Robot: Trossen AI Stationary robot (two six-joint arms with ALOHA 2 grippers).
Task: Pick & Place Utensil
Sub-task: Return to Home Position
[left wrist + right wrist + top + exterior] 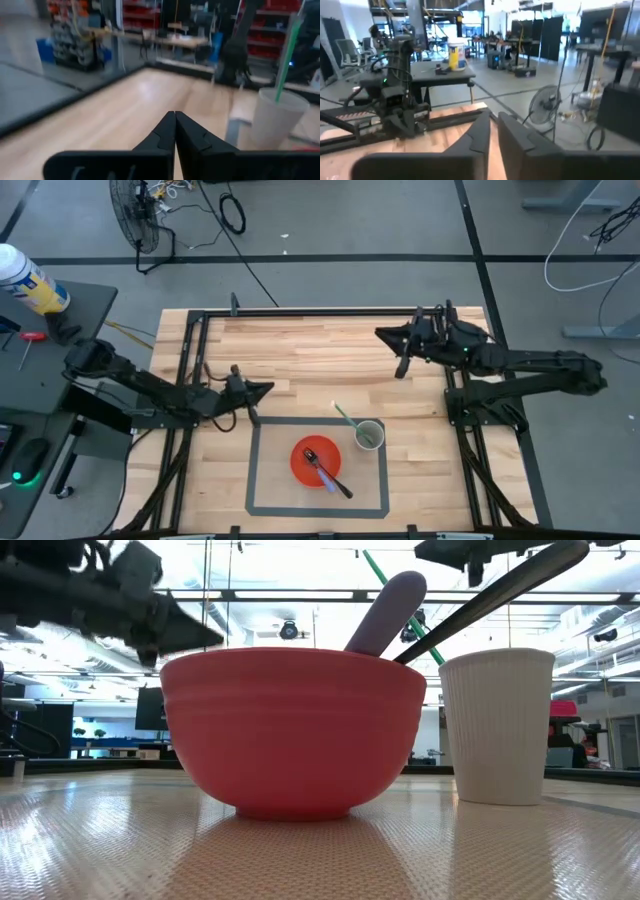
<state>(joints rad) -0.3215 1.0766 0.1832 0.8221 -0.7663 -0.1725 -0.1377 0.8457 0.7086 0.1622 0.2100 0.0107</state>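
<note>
left gripper (pixel 262 389) clenched, empty, above table (pixel 300 350) left of mat | orange bowl (pixel 308 450) on transparent mat (pixel 262 480) holds black fork (pixel 338 483) and lilac spoon (pixel 385 610) | white cup (pixel 370 436) just beside bowl, on mat, green straw (pixel 345 417) inside | right gripper (pixel 385 335) fingers slightly parted, empty, far right of table

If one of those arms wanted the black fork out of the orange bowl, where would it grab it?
Probably by the handle's free end. The black fork leans in the orange bowl, its handle sticking out past the rim toward the right arm's side. Coming down from above there, fingers across the handle, should avoid the bowl's wall and the purple utensil beside it.
</note>
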